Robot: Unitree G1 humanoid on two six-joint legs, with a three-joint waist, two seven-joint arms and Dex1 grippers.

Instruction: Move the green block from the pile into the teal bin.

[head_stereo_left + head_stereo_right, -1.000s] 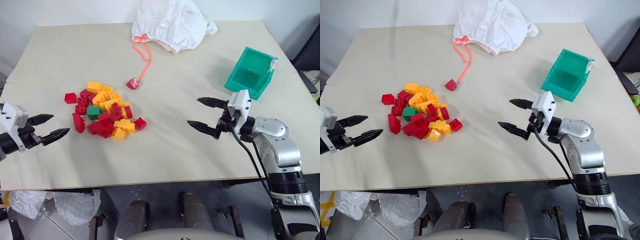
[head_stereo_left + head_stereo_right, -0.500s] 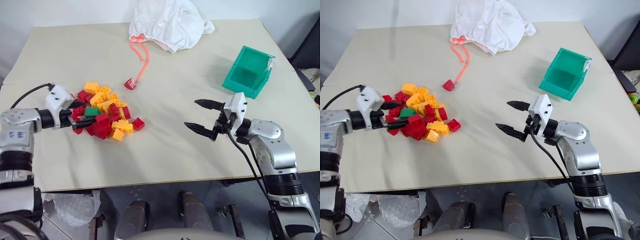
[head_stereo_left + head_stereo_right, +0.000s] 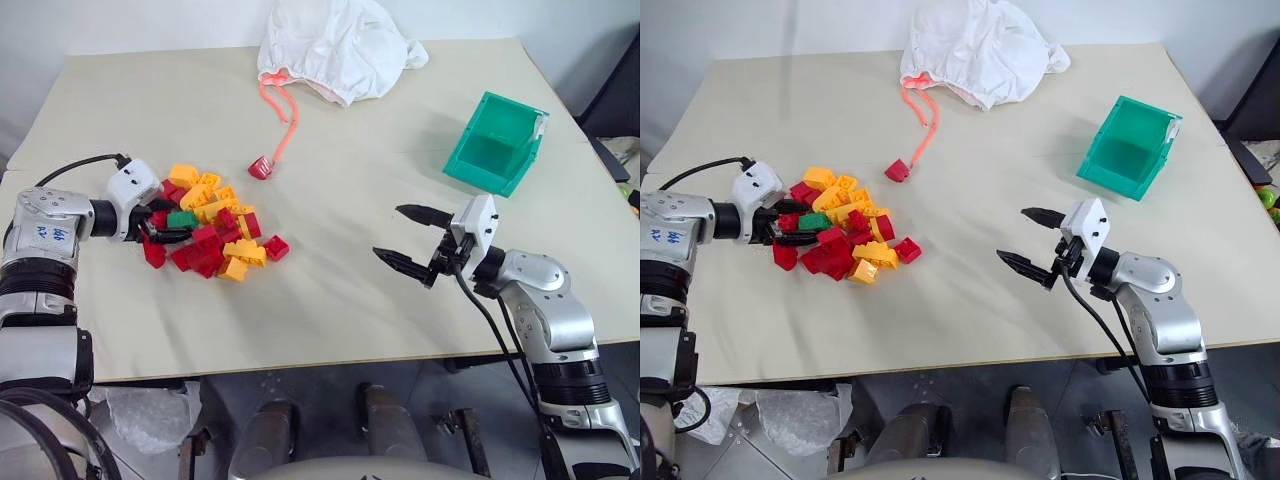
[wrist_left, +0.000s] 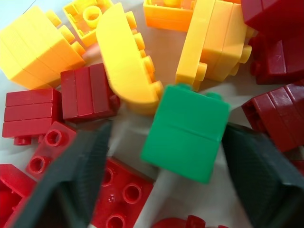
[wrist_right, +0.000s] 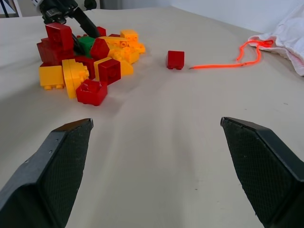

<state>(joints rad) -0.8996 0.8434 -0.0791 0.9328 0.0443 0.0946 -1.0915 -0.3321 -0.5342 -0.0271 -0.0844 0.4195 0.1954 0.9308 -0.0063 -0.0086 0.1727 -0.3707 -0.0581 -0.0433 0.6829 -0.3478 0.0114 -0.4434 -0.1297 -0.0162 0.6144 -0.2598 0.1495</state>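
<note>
The teal bin (image 3: pixel 497 142) stands on the table (image 3: pixel 350 290) toward the far right side, open top up, slanted walls, a white tag on its far right corner; the part of its inside that can be seen holds nothing; it sits well apart from the pile (image 3: pixel 205 232), which lies on the left half of the table.

The green block (image 3: pixel 182 219) is in the pile, near its left edge, lying among red and yellow-orange bricks; it is not in the bin. In the left wrist view the green block (image 4: pixel 186 131) sits between the two black fingers (image 4: pixel 76 175), a yellow curved brick against its upper side and a red studded brick below it; one finger lies close to its right side, the other stands off on the left with a gap, so the left gripper (image 3: pixel 165 224) brackets the block with its jaws apart and no grip is shown.

The right gripper (image 3: pixel 410 240) hangs above bare table between the pile and the bin, its fingers spread wide and holding nothing; it is well short of the bin.

A white cloth bag (image 3: pixel 335 45) with an orange drawstring (image 3: pixel 283 115) lies at the far edge; a single red brick (image 3: pixel 262 167) rests beside the end of the string, apart from the pile.
</note>
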